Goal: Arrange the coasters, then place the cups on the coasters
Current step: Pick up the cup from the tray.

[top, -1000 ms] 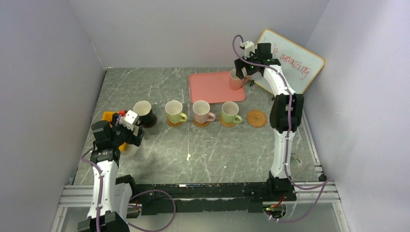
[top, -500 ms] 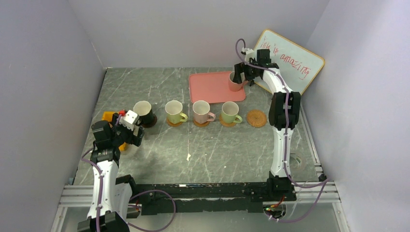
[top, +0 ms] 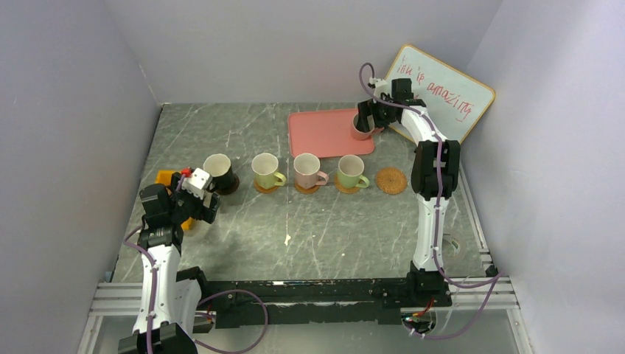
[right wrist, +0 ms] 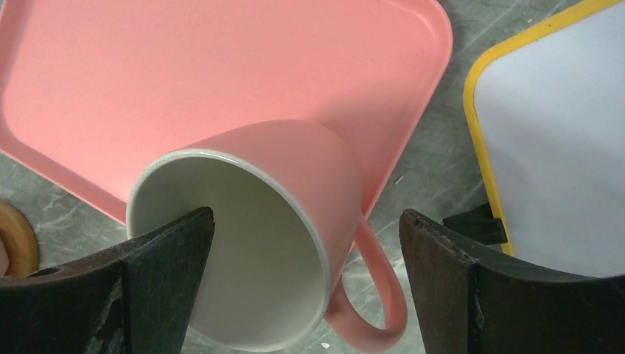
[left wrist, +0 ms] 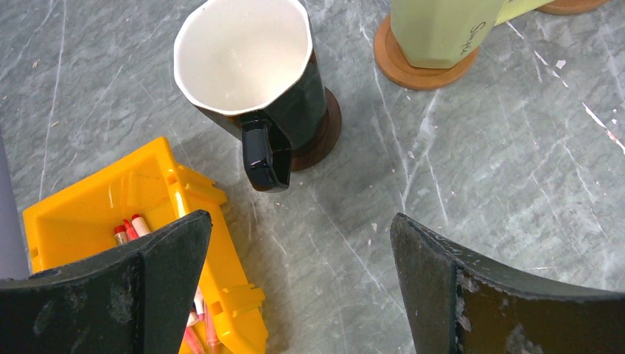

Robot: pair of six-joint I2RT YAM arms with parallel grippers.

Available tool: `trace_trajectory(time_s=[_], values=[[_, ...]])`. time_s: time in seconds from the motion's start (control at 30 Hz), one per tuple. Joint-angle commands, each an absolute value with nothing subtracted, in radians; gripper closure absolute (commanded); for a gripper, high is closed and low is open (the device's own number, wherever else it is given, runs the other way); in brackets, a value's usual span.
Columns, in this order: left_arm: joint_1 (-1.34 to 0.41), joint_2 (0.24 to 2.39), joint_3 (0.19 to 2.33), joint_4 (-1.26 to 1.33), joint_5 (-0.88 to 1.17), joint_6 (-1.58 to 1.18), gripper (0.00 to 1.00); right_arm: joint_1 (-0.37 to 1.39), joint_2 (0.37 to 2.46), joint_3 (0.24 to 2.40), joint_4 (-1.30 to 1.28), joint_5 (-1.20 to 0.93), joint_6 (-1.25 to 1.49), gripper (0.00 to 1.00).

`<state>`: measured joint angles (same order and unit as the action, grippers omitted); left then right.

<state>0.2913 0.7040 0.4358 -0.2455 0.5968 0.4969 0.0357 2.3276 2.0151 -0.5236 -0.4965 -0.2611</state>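
Observation:
Four cups stand in a row on coasters: a dark brown cup (top: 219, 171), a pale green cup (top: 265, 169), a pink-cream cup (top: 306, 169) and another green cup (top: 351, 169). To their right lies a tan woven coaster (top: 391, 181) with nothing on it. A pink cup (top: 360, 127) (right wrist: 265, 221) stands at the far right corner of the pink tray (top: 324, 134). My right gripper (top: 368, 116) (right wrist: 306, 221) is open, with one finger at the cup's mouth and the other outside its handle. My left gripper (top: 203, 199) (left wrist: 298, 221) hangs open and empty just short of the dark cup (left wrist: 250, 81) on its dark coaster (left wrist: 324, 136).
A yellow bin (left wrist: 96, 214) holding pens sits under my left gripper's left finger. A yellow-framed whiteboard (top: 442, 92) leans in the back right corner, close behind the right arm. Grey walls close in on three sides.
My right gripper has come down and a little toward the front of the table, from above the pink cup to around it. The left arm and the row of cups have not moved.

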Motion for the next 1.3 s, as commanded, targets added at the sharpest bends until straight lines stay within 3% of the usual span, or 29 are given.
trace_trajectory(time_s=[0.0, 0.23, 0.4, 0.73, 1.03, 1.27], values=[[0.296, 0.706, 0.446, -0.224, 0.607, 0.515, 0.04, 0.025, 2.290, 2.068, -0.530, -0.456, -0.203, 0.01], [0.295, 0.712, 0.449, -0.225, 0.609, 0.517, 0.04, 0.025, 2.307, 2.080, -0.507, -0.368, -0.111, 0.21], [0.296, 0.712, 0.449, -0.225, 0.612, 0.518, 0.04, 0.024, 2.303, 2.096, -0.529, -0.324, -0.053, 0.25], [0.296, 0.706, 0.446, -0.225, 0.612, 0.517, 0.04, 0.024, 2.224, 2.040, -0.560, -0.392, -0.044, 0.10], [0.295, 0.710, 0.448, -0.223, 0.608, 0.514, 0.04, 0.024, 2.127, 1.849, -0.517, -0.526, -0.159, 0.08], [0.296, 0.708, 0.446, -0.221, 0.604, 0.511, 0.04, 0.024, 2.076, 1.753, -0.452, -0.495, -0.175, 0.05]])
